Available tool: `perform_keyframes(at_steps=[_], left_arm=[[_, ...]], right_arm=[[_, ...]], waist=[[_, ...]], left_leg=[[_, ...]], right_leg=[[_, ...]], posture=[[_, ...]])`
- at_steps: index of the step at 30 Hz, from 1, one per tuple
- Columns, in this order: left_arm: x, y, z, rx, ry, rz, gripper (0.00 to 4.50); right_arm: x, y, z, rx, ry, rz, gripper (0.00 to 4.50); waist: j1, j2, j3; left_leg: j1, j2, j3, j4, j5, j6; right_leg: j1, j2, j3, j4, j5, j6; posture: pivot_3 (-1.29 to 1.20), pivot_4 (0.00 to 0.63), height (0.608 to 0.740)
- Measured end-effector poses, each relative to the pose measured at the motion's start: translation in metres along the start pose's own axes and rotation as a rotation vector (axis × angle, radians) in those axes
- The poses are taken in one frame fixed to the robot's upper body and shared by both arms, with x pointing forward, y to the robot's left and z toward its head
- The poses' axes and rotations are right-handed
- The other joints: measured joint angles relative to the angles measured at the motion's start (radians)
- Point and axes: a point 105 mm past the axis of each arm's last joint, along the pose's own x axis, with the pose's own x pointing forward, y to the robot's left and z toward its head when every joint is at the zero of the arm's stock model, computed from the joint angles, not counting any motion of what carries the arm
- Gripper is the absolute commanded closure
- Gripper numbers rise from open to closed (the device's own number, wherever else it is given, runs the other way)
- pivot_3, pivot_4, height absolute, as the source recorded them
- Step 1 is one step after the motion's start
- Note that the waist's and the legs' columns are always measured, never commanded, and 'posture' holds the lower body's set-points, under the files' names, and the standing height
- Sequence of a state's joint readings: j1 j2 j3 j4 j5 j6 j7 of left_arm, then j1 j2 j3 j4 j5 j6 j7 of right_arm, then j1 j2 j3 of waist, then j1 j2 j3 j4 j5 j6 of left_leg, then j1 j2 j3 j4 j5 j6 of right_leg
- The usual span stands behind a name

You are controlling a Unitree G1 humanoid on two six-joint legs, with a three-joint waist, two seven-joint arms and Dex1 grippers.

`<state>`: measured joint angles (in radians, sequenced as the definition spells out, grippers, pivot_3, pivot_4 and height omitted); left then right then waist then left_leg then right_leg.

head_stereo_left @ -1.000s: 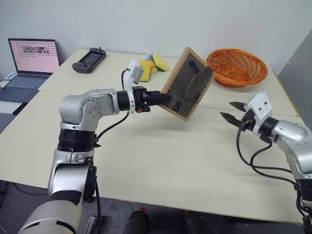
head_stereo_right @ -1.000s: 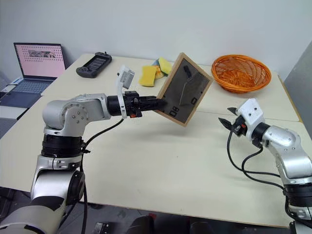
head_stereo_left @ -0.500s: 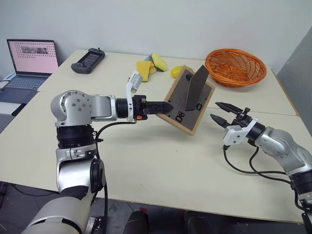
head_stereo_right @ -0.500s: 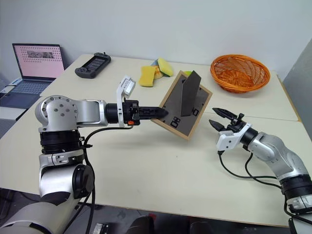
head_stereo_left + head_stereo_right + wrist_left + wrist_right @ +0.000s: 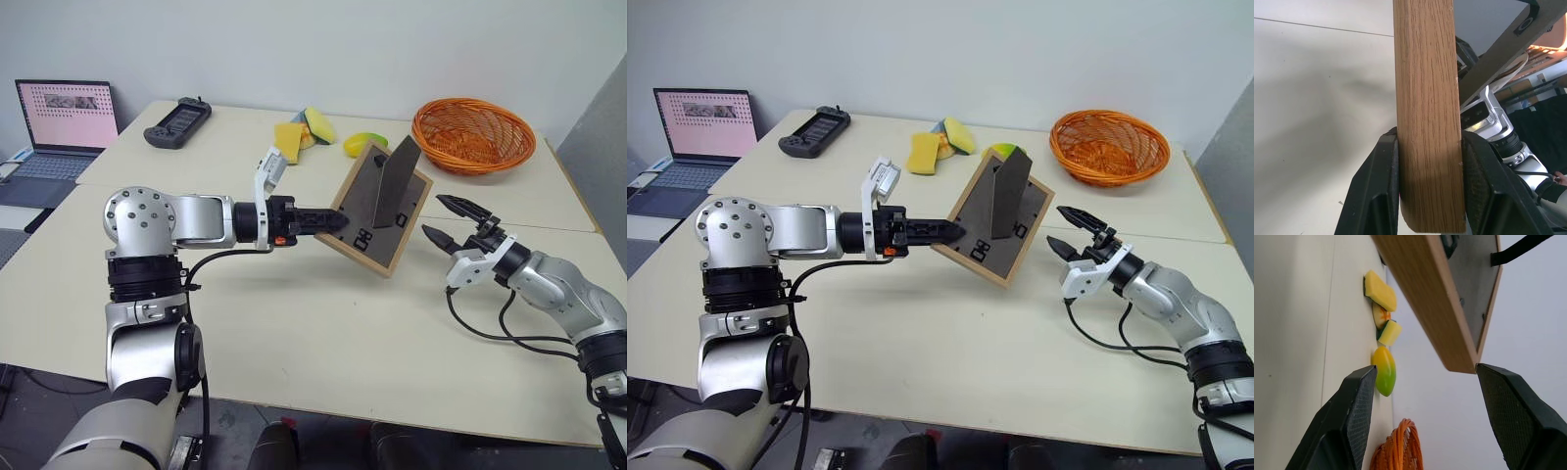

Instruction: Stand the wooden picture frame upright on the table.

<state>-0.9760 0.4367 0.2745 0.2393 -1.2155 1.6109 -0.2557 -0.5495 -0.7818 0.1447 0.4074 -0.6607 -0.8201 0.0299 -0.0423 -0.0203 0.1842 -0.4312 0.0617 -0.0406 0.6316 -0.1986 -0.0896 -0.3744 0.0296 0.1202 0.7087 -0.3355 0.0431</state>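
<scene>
Wooden picture frame (image 5: 377, 209): held tilted in the air above the table (image 5: 323, 323), dark back and raised stand flap facing the camera | left gripper (image 5: 340, 221): fingers clamped on the frame's lower-left edge | right gripper (image 5: 449, 221): fingers spread wide, empty, just right of the frame | orange basket (image 5: 474, 134), yellow sponges (image 5: 303, 130) behind.

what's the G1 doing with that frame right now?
The left gripper is clamped on one edge of the wooden picture frame, holding it tilted above the table, grey back and opened stand flap facing the camera. The right gripper is open beside the frame's far edge, not touching it. The frame isn't standing yet.
</scene>
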Motion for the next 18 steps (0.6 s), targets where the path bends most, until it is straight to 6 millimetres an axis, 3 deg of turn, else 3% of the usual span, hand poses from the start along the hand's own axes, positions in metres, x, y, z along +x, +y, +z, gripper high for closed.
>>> perform_keyframes(at_steps=[8, 18], left_arm=[[0.005, -0.004, -0.006, -0.065, 0.029, -0.047, 3.17], [0.004, -0.002, -0.008, -0.109, 0.049, -0.038, 3.17]], right_arm=[[0.017, -0.011, 0.015, -0.184, -0.1, -0.071, 1.08], [0.023, -0.006, 0.022, -0.217, -0.153, -0.119, 1.08]], waist=[[-0.005, 0.0, 0.0], [-0.011, 0.0, 0.0]], left_leg=[[0.0, -0.001, 0.0, 0.002, 0.0, 0.0], [0.0, -0.001, -0.001, 0.003, 0.0, 0.0]], right_leg=[[-0.001, 0.0, 0.0, 0.004, 0.0, 0.0], [-0.001, 0.0, 0.0, 0.004, 0.0, 0.0]], posture=[[0.0, 0.15, 0.74], [0.0, 0.15, 0.74]])
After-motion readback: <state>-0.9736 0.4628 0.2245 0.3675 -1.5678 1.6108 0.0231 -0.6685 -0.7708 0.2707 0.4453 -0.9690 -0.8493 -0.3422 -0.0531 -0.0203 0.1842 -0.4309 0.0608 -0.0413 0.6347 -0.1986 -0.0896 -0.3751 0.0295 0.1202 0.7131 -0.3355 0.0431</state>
